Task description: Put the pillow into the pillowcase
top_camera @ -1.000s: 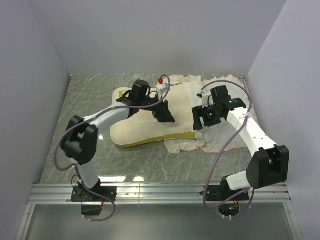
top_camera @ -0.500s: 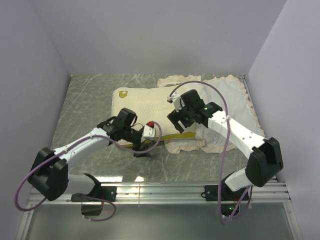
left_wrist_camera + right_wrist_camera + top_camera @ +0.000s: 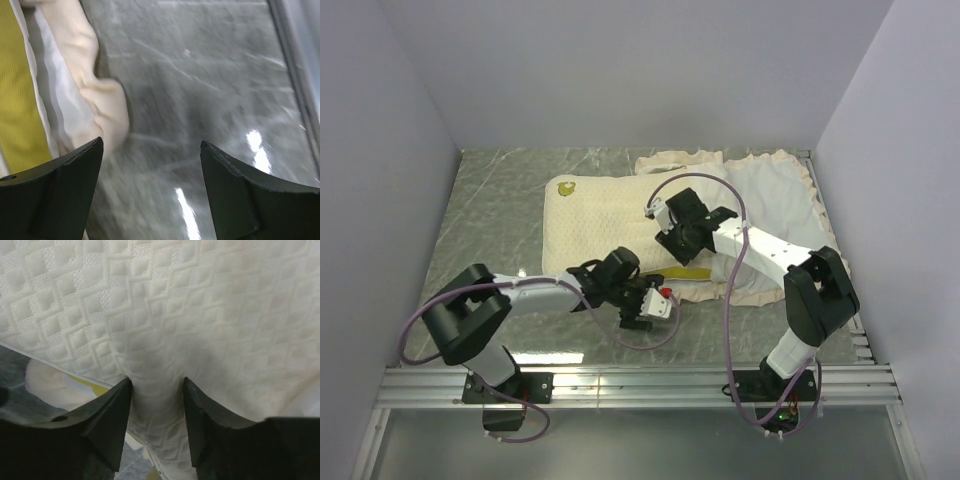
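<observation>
Right hand [image 3: 156, 381] moved from pillowcase [image 3: 770, 195] onto pillow [image 3: 595, 225], now pinching its quilted top. Left hand [image 3: 150, 144], spread and empty, swung to the near edge. Pillow judged largely outside.

One pillow [image 3: 595, 225] and, seemingly, one pillowcase [image 3: 775, 195], its folds partly hidden, were counted on one surface [image 3: 500, 200]. Two arms [image 3: 540, 290] were counted, bearing one left gripper [image 3: 150, 144] and one right gripper [image 3: 156, 381].
</observation>
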### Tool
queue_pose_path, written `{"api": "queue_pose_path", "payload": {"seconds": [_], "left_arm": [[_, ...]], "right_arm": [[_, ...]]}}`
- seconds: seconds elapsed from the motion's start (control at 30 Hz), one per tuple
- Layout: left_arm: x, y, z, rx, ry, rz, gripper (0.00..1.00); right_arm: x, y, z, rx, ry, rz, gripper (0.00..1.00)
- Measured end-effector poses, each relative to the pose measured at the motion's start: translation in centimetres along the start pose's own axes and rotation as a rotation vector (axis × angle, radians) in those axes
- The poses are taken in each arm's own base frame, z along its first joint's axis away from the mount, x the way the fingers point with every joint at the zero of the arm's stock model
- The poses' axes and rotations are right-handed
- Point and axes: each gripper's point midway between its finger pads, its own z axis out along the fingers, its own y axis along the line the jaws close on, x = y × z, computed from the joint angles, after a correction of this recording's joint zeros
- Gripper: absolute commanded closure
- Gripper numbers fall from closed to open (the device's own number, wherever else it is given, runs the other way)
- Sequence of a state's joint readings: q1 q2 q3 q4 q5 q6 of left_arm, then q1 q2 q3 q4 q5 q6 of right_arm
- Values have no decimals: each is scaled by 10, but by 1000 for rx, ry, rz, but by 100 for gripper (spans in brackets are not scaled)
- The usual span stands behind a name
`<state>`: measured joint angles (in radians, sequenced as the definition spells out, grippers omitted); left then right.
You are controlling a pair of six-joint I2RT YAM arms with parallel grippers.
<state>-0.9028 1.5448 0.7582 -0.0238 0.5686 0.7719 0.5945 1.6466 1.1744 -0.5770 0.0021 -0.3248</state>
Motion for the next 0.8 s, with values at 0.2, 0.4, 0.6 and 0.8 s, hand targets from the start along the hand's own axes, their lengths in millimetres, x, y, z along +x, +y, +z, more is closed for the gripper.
{"api": "queue_pose_path", "payload": {"seconds": [0.2, 0.4, 0.6, 0.8], "left_arm": [[-4, 24, 34, -64, 24, 52, 22], [-2, 56, 54, -149, 55, 54, 42], [10, 62, 53, -167, 110, 38, 92], [10, 63, 2, -178, 162, 10, 100]], "right_arm": [[-3, 3, 1, -17, -4, 4, 76], [-4, 4, 0, -29, -2, 10, 85], [-3, 2, 0, -40, -3, 16, 92], [-1, 1, 1, -55, -6, 8, 99]]}}
